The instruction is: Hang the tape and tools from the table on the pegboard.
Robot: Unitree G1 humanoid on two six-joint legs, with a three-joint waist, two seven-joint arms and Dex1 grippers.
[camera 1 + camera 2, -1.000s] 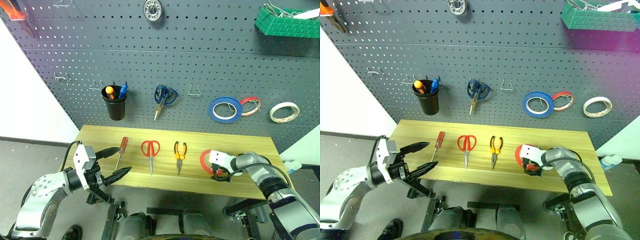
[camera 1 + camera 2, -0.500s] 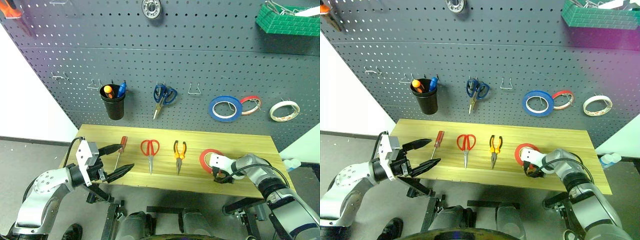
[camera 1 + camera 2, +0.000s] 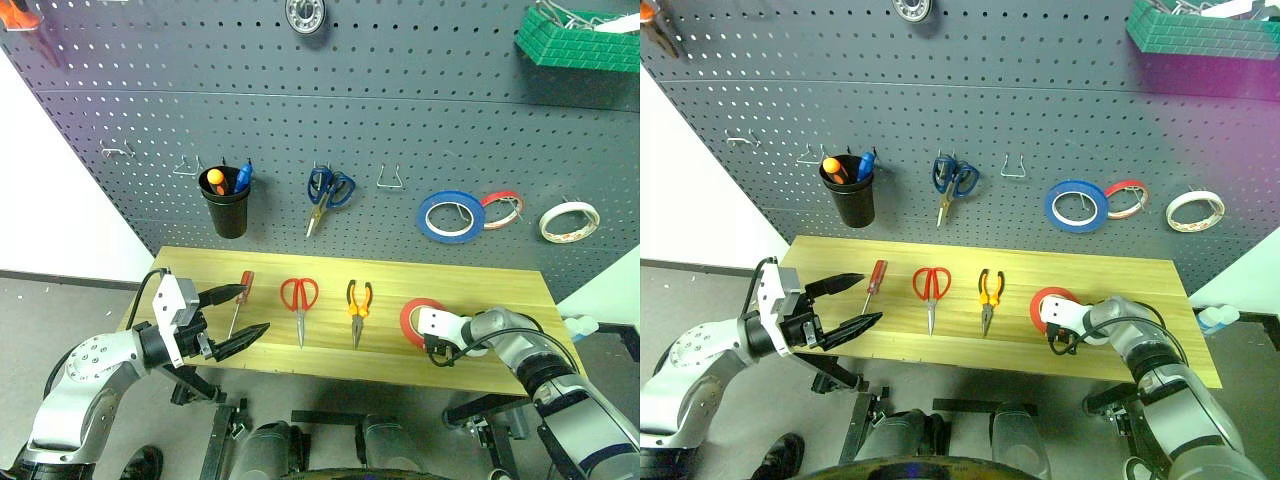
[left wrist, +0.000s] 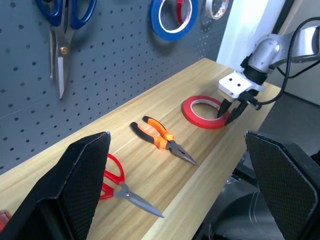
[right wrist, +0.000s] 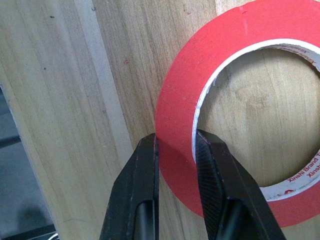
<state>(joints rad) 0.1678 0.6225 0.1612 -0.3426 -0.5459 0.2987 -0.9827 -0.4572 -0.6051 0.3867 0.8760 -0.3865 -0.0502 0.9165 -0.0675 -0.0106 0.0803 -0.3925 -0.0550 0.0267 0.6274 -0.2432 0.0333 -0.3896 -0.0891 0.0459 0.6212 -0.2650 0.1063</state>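
Note:
The tape [image 3: 410, 318], a flat red roll, lies on the right part of the wooden table [image 3: 500, 290]. My right gripper [image 3: 437, 350] points down at it and is shut on its near rim [image 5: 175, 115], one finger outside and one inside the hole. The red-handled scissors [image 3: 300, 300], the orange-and-black pliers [image 3: 359, 303] and the slim screwdriver [image 3: 241, 295] lie in a row to the left. My left gripper [image 3: 254, 310] hovers open at the table's left front, right by the screwdriver, holding nothing. The dark pegboard [image 3: 300, 130] rises behind the table.
On the pegboard hang a black cup of pens [image 3: 224, 205], blue-handled scissors [image 3: 325, 195], a blue roll [image 3: 451, 217], a small red roll [image 3: 500, 210] and a white roll [image 3: 568, 221]. An empty hook [image 3: 390, 180] sits between scissors and rolls. A green basket [image 3: 575, 40] hangs top right.
My right gripper's fingers have closed onto the tape's rim; they stood open over it a second ago. The left gripper stays open in about the same spot.

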